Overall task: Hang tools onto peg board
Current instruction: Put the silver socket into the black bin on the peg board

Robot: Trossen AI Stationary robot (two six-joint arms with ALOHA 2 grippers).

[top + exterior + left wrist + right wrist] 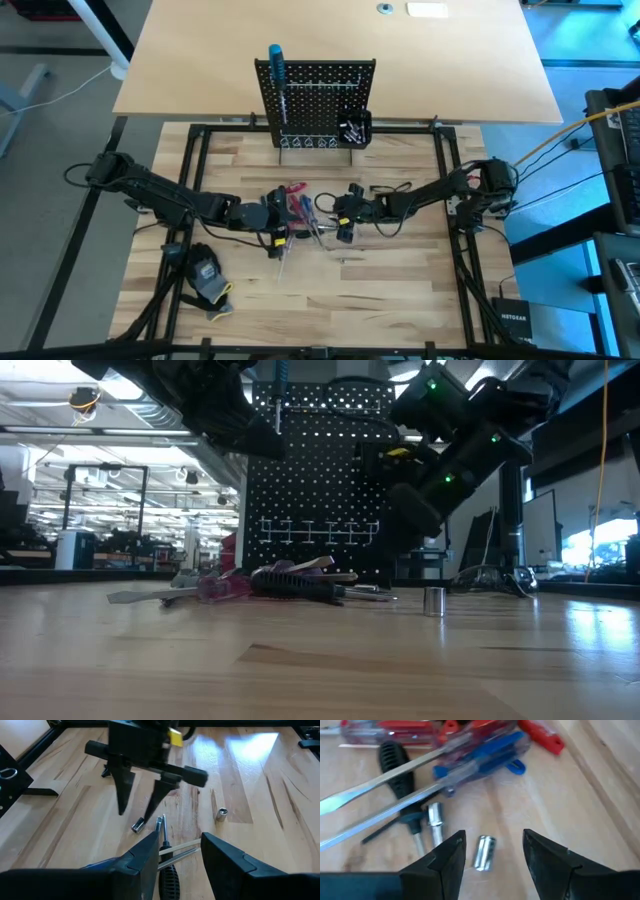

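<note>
Right gripper [492, 852] open above a small silver bit [483, 852], left gripper [177, 854] open over screwdrivers [470, 755], peg board [318, 100] behind.

The table [600, 795] is pale wood with visible grain and a smooth, faintly glossy finish. The screwdrivers [470, 755] have clear glossy plastic handles, blue and red, on bright polished metal shafts. A small silver bit [483, 852] is shiny metal. The peg board [318, 100] is matt black perforated metal. The black handle [395, 762] looks ribbed and matt.
</note>
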